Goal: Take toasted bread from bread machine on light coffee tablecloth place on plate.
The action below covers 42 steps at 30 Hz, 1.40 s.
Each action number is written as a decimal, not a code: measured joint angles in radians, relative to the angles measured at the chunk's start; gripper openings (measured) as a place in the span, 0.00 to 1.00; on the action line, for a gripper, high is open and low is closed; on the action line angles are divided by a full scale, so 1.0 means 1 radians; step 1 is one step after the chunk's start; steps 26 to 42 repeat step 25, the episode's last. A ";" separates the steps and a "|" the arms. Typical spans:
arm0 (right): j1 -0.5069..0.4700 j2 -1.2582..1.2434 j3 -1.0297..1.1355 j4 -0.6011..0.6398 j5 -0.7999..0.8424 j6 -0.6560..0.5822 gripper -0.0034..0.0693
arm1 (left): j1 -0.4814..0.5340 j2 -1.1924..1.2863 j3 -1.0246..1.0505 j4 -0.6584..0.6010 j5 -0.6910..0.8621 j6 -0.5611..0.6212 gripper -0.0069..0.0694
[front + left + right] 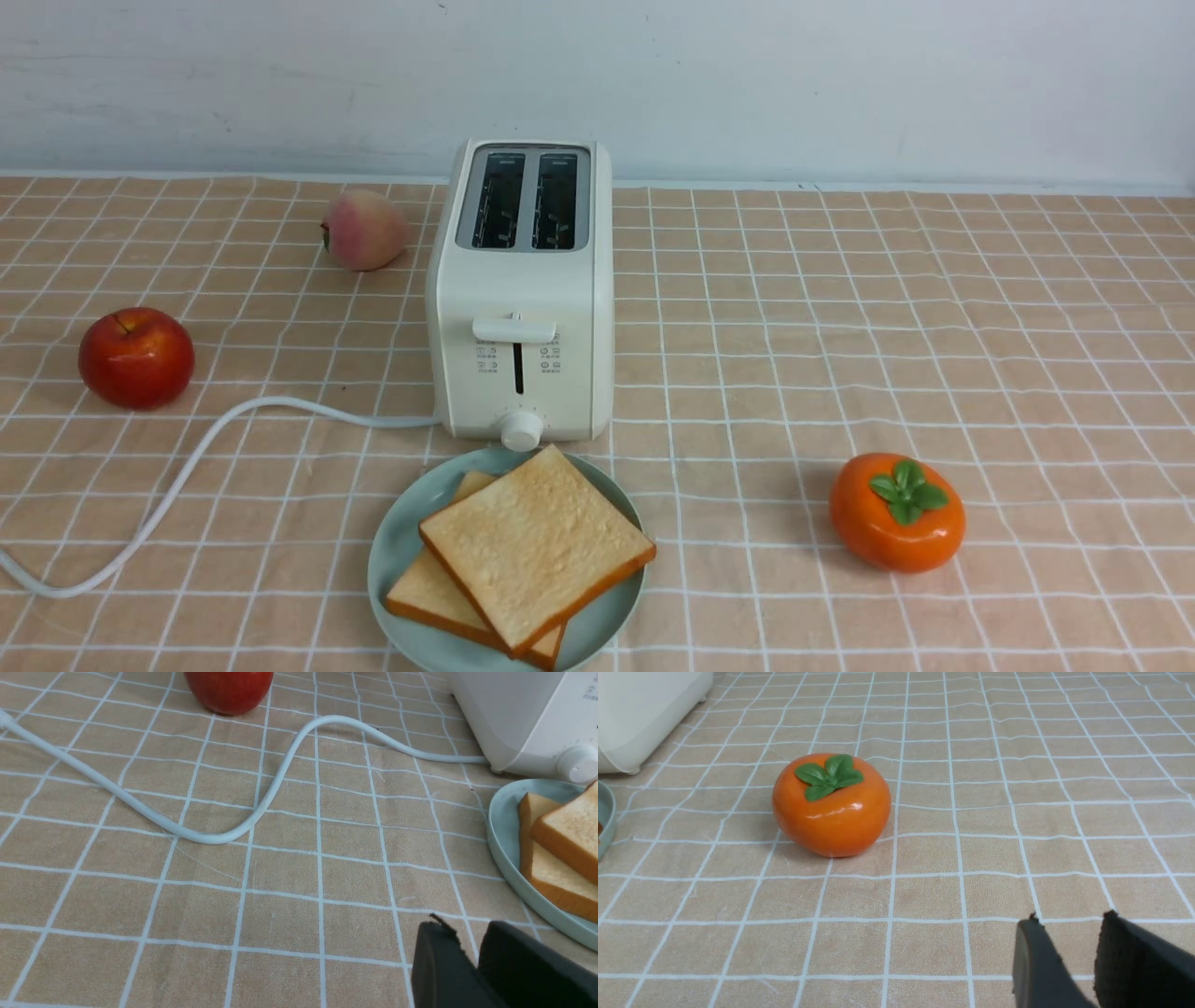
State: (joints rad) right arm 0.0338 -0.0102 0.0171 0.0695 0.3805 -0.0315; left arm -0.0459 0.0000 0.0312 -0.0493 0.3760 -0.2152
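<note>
The cream-white bread machine [523, 280] stands on the light coffee tablecloth [794, 327] with both slots empty. Right in front of it, the pale teal plate [397, 541] holds two toasted bread slices, the upper one [537, 541] lying askew over the lower one [425, 593]. Neither arm shows in the front view. In the left wrist view my left gripper [467, 933] is empty, its jaws nearly together, low over the cloth beside the plate [502, 826]. In the right wrist view my right gripper [1069, 924] is empty with its jaws apart, over bare cloth.
A red apple [136, 357] sits at the left and a peach [364, 229] behind it, next to the toaster. An orange persimmon [898, 511] sits at the right, in front of my right gripper [831, 807]. The white cord [187, 476] snakes across the left side.
</note>
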 joint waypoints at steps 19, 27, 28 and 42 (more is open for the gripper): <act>0.000 0.000 0.000 0.000 0.000 0.000 0.35 | 0.000 0.000 0.000 0.000 0.000 0.000 0.28; 0.000 0.000 0.000 0.000 0.000 0.000 0.36 | 0.000 0.000 0.000 0.000 0.000 0.000 0.29; 0.000 0.000 0.000 0.000 0.000 0.000 0.36 | 0.000 0.000 0.000 0.000 0.000 0.000 0.29; 0.000 0.000 0.000 0.000 0.000 0.000 0.36 | 0.000 0.000 0.000 0.000 0.000 0.000 0.29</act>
